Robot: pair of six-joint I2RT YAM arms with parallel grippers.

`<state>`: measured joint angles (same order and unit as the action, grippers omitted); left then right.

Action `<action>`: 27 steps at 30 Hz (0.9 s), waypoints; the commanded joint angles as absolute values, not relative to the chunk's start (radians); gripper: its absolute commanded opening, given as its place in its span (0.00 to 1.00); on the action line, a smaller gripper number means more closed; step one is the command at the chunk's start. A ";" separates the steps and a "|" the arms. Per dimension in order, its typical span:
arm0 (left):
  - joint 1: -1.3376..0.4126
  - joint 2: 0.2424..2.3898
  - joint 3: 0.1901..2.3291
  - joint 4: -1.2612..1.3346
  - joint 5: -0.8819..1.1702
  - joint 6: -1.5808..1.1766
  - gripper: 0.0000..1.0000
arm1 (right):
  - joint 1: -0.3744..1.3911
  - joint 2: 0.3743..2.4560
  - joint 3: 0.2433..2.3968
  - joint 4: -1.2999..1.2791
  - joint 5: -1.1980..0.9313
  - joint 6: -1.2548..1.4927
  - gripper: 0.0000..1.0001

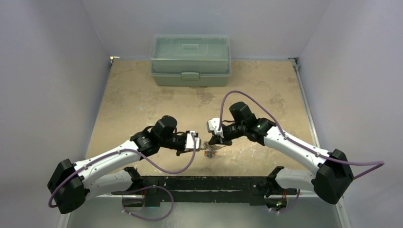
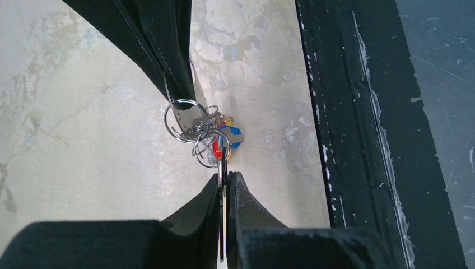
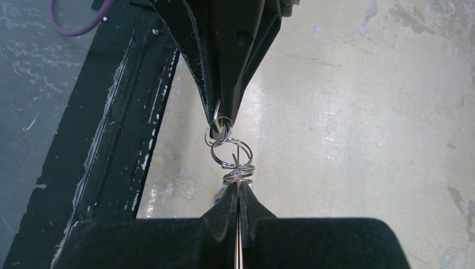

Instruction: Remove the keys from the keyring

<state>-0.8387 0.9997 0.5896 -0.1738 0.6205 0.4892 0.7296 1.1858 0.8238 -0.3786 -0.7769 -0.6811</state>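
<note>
With my left pincer [image 2: 224, 177] and right pincer [image 2: 184, 100] clamped on the keys [image 2: 223, 137] mid-frame, tugging apart may slip the thin rings [image 2: 182, 120].

The keys [image 2: 221, 137] are bare bright metal with glossy plastic tags in red, blue and yellow. The wire rings [image 3: 231, 151] gleam like polished steel. The left hand [image 2: 224, 178] and right hand [image 3: 238, 188] are matt black. The desk [image 2: 84, 140] looks matt and mottled, and its black rail [image 2: 358, 140] has chipped paint.

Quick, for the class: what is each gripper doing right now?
Left gripper: closed on the key bunch.
Right gripper: closed on a ring of that bunch.
</note>
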 commanded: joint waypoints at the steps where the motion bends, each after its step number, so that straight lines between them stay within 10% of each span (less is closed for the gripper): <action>1: -0.835 1.039 0.657 -0.239 0.657 0.492 0.00 | 0.720 1.196 0.805 -0.312 -0.803 -0.713 0.01; 13: -0.835 0.997 0.680 -0.245 0.585 0.624 0.00 | 0.718 1.215 0.806 -0.318 -0.842 -0.731 0.06; 27: -0.835 1.029 0.744 -0.293 0.568 0.674 0.00 | 0.717 1.201 0.856 -0.313 -0.778 -0.672 0.54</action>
<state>-0.8383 1.0176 0.6834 -0.2966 0.5854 0.6601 0.7204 1.2240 0.8040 -0.3424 -0.8036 -0.7017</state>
